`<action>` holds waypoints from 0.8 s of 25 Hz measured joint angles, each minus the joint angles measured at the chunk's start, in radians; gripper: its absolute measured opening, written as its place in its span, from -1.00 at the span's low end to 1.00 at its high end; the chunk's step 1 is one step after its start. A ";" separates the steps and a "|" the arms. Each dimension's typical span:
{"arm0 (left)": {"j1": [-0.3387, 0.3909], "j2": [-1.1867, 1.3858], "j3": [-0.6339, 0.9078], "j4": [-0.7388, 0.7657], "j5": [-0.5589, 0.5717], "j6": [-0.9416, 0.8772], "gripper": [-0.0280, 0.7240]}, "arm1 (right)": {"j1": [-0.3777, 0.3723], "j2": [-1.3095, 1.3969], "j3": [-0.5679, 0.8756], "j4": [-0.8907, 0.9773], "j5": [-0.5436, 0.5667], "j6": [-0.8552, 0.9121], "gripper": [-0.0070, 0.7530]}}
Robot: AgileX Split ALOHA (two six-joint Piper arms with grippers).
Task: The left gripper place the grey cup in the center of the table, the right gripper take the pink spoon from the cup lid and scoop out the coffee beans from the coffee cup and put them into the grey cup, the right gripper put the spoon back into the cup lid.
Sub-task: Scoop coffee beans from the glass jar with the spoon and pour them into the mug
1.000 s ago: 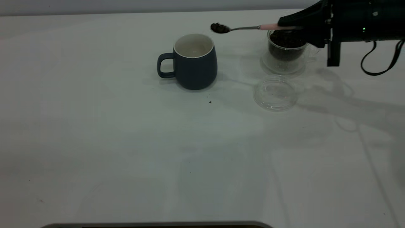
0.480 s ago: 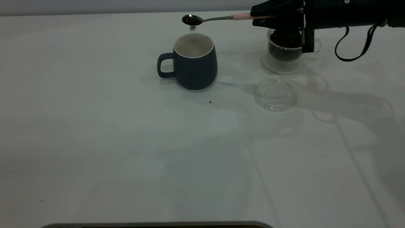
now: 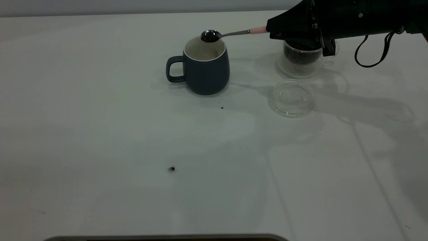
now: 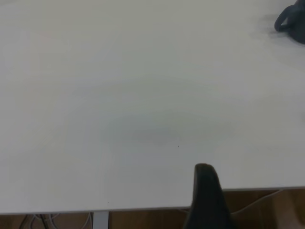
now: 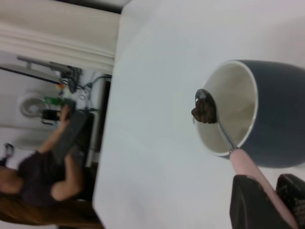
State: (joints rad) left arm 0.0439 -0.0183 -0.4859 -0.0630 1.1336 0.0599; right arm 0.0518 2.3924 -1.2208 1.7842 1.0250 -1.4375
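The grey cup [image 3: 204,68] stands upright near the middle of the table [image 3: 100,134], handle to the left, its white inside showing [image 5: 233,107]. My right gripper [image 3: 275,30] is shut on the pink spoon [image 3: 257,30] by its handle [image 5: 252,171]. The spoon's metal bowl [image 3: 209,36] hangs over the cup's far rim with coffee beans [image 5: 204,112] in it. Just under the gripper is the coffee cup [image 3: 301,58], dark beans inside. The cup lid [image 3: 291,99] lies empty in front of it. My left gripper [image 4: 206,191] is parked past the table's edge.
One loose bean [image 3: 172,168] lies on the table well in front of the grey cup, and a dark speck [image 3: 222,107] sits close to its base. A seated person [image 5: 43,181] is beyond the table's far end.
The right gripper carried the spoon a little left to above the grey cup, then lowered it to the rim. A bean has appeared on the table in front.
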 joint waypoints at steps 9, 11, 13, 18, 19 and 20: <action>0.000 0.000 0.000 0.000 0.000 0.000 0.58 | 0.000 0.000 0.000 0.000 -0.043 -0.401 -0.69; 0.000 0.000 0.000 0.000 0.000 0.000 0.58 | 0.000 0.000 0.000 0.000 -0.044 -0.452 -0.69; 0.000 0.000 0.000 0.000 0.000 0.000 0.58 | 0.000 0.000 0.000 0.000 -0.045 -0.468 -0.69; 0.000 0.000 0.000 0.000 0.000 0.000 0.58 | -0.016 -0.031 0.000 -0.039 -0.016 -0.381 -0.69; 0.000 0.000 0.000 0.000 0.000 0.000 0.58 | -0.025 -0.049 0.001 -0.063 0.005 -0.344 -0.69; 0.000 0.000 0.000 0.000 0.000 0.000 0.58 | -0.040 -0.070 0.004 -0.082 0.034 -0.295 -0.69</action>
State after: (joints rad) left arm 0.0439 -0.0183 -0.4859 -0.0630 1.1336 0.0599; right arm 0.0119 2.3224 -1.2167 1.7018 1.0586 -1.7325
